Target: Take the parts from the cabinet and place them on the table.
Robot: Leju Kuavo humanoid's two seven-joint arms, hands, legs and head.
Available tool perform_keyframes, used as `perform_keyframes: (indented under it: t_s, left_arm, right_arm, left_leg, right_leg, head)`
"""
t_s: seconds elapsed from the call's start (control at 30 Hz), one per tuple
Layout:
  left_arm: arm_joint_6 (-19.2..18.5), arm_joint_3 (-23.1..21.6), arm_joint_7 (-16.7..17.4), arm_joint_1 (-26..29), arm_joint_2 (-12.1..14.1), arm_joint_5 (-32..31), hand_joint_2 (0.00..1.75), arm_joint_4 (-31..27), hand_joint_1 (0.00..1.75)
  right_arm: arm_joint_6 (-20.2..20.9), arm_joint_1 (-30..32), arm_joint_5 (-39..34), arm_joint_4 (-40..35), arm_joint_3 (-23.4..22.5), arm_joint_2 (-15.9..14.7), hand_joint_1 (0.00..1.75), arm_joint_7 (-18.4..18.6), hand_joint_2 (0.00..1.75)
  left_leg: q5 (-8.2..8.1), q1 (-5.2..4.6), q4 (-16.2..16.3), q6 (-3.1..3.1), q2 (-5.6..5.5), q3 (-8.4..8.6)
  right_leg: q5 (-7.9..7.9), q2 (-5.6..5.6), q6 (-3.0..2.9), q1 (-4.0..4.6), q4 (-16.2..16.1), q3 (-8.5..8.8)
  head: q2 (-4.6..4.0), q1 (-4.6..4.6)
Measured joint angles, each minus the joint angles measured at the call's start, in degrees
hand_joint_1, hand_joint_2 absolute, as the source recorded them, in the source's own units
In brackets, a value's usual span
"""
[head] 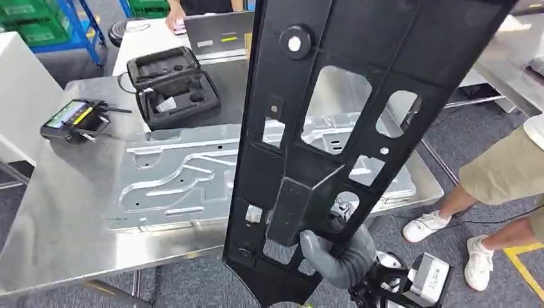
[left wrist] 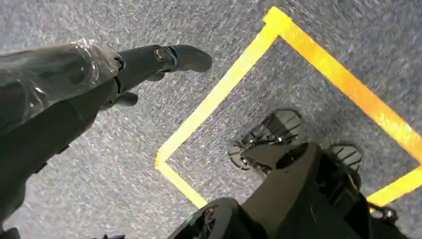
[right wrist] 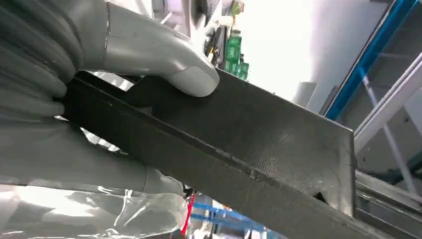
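Right hand point(head: 339, 251): fingers wrapped round the lower end of the black panel point(head: 333, 128), thumb pressed on its rib. Panel: long, perforated, steeply tilted, rising away from the hand above the steel table point(head: 58, 218), not yet set down. Left hand point(left wrist: 149, 64): hangs over the floor, holds nothing, fingers extended. Beyond: stamped metal sheet point(head: 186, 176) lying flat on the table.

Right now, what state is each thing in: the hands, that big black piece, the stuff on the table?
Right hand: grips the black panel near its lower end.
Black panel: held up, tilted, above the table, not yet set down.
Left hand: hangs over the floor, holds nothing, fingers apart.
Silver stamped sheet: lying flat on the steel table.
Black case: open, lid up.
Handheld controller: lying on the table, screen lit.
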Motion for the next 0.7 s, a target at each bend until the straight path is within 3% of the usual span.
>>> perform_keyframes:
  t_s: [0.07, 0.1, 0.2, 0.23, 0.27, 0.3, 0.37, 0.4, 0.43, 0.5, 0.57, 0.6, 0.63, 0.7]
  left_arm:
    - [0.0, 0.0, 0.0, -0.1, 0.0, 0.0, 1.75, 0.0, 0.00]
    - [0.0, 0.0, 0.0, -0.1, 0.0, 0.0, 1.75, 0.0, 0.00]
    - [-0.1, 0.0, -0.3, -0.2, 0.0, 0.3, 1.75, 0.0, 0.00]
    - [-0.2, 0.1, -0.4, -0.6, 0.0, 0.4, 1.75, 0.0, 0.00]
    - [-0.2, 0.1, -0.4, -0.7, 0.0, 0.4, 1.75, 0.0, 0.00]
    - [-0.2, 0.1, -0.4, -0.7, 0.0, 0.5, 1.75, 0.0, 0.00]
    - [-0.2, 0.1, -0.3, -0.4, 0.0, 0.5, 1.75, 0.0, 0.00]
    - [-0.2, 0.1, -0.3, -0.1, 0.0, 0.5, 1.75, 0.0, 0.00]
    - [-0.3, 0.1, -0.3, -0.1, 0.0, 0.5, 1.75, 0.0, 0.00]
    - [-0.5, 0.1, -0.4, -0.1, 0.0, 0.5, 1.75, 0.0, 0.00]
    - [-0.5, 0.1, -0.4, -0.2, 0.0, 0.5, 1.75, 0.0, 0.00]
    - [-0.6, 0.1, -0.4, -0.2, 0.0, 0.5, 1.75, 0.0, 0.00]
    - [-0.7, 0.1, -0.4, -0.2, 0.0, 0.4, 1.75, 0.0, 0.00]
    - [-1.0, 0.1, -0.4, -0.1, 0.0, 0.2, 1.75, 0.0, 0.00]
  right_arm:
    - [-0.2, -0.1, 0.6, -0.2, -0.1, 0.0, 1.75, 0.8, 1.75]
    - [-0.3, -0.4, 1.0, -0.4, -0.1, -0.1, 1.75, 1.4, 1.75]
    - [-0.8, -0.9, 2.6, -0.8, -0.2, -0.6, 1.75, 4.0, 1.75]
    - [-1.0, -1.0, 3.2, -1.0, -0.2, -1.0, 1.75, 5.2, 1.75]
    - [-1.2, -1.4, 3.7, -1.2, -0.3, -1.4, 1.75, 6.3, 1.75]
    - [-1.4, -1.8, 4.4, -1.5, -0.4, -1.8, 1.75, 7.2, 1.75]
    - [-1.5, -2.4, 4.9, -2.2, -1.0, -2.6, 1.75, 8.5, 1.75]
    - [-1.6, -2.8, 5.3, -2.4, -1.2, -3.1, 1.75, 9.1, 1.75]
    - [-1.8, -3.3, 6.0, -2.6, -1.5, -3.8, 1.75, 10.1, 1.75]
    - [-2.1, -4.2, 7.4, -3.1, -2.0, -5.0, 1.75, 12.9, 1.75]
    - [-2.3, -5.3, 8.8, -3.5, -2.9, -7.0, 1.75, 16.0, 1.75]
    - [-2.3, -5.9, 9.6, -3.6, -3.5, -8.1, 1.75, 17.7, 1.75]
    - [-2.3, -6.8, 10.8, -3.8, -4.0, -9.3, 1.75, 19.7, 1.75]
    - [-2.1, -8.5, 15.2, -3.8, -5.2, -11.7, 1.75, 24.6, 1.75]
  left_leg:
    - [-0.57, 0.04, 0.1, -0.65, 0.16, 0.50]
    - [-1.61, 0.10, 2.1, -1.18, 0.28, -0.28]
    - [-6.95, 0.68, 15.5, -2.02, 0.32, -7.72]
    - [-7.33, 0.82, 18.3, -2.22, 0.37, -9.61]
    - [-6.27, 0.99, 18.4, -2.34, 0.44, -10.10]
    - [-3.78, 1.15, 15.5, -2.42, 0.47, -9.03]
    - [2.02, 1.37, 5.6, -2.51, 0.51, -4.99]
    - [3.24, 1.55, 2.1, -2.54, 0.52, -3.93]
    - [2.56, 1.08, 0.5, -2.16, 0.34, -3.32]
    - [2.50, 1.03, 0.9, -1.17, 0.27, -3.63]
    - [2.86, 1.02, 0.4, -0.16, 0.27, -3.12]
    - [2.89, 1.04, 0.3, 0.14, 0.26, -2.93]
    - [2.79, 1.01, 0.3, 0.53, 0.35, -2.81]
    - [2.56, 0.81, 0.3, 0.91, 0.46, -2.64]
  right_leg:
    - [0.09, 0.04, -0.53, -0.74, -0.8, 0.58]
    - [-0.09, 0.01, -0.76, -0.79, -0.9, 0.90]
    - [-0.57, -0.26, -1.31, -0.78, -0.9, 1.16]
    - [-0.76, -0.29, -1.26, -0.82, -0.9, 1.36]
    - [-0.95, -0.28, -1.16, -0.92, -0.9, 1.62]
    - [-1.23, -0.16, -0.97, -1.01, -0.9, 2.07]
    - [-1.81, 0.04, -0.38, -1.27, -0.9, 3.01]
    - [-2.02, 0.11, -0.06, -1.18, -0.9, 3.13]
    - [-2.31, 0.34, 0.39, -0.76, -0.7, 2.98]
    - [-2.13, 0.34, 0.99, -0.72, -1.2, 3.04]
    - [-2.39, 0.28, 1.70, -1.15, -1.2, 3.07]
    - [-3.24, 0.06, 1.79, -1.20, 0.0, 2.78]
    - [-5.24, 0.01, 1.81, -1.20, 3.4, 1.23]
    - [-9.47, 0.04, 1.88, -0.96, 13.7, -4.01]
  head:
    - [0.00, 0.04]
    - [-0.02, -0.06]
    - [-0.02, -0.09]
    - [-0.02, -0.11]
    - [0.00, -0.11]
    - [0.00, -0.11]
    - [0.00, -0.11]
    - [-0.02, -0.11]
    - [-0.02, -0.11]
    - [0.00, 0.00]
    - [0.00, 0.00]
    - [-0.02, 0.07]
    - [0.00, 0.09]
    - [-0.02, 0.13]
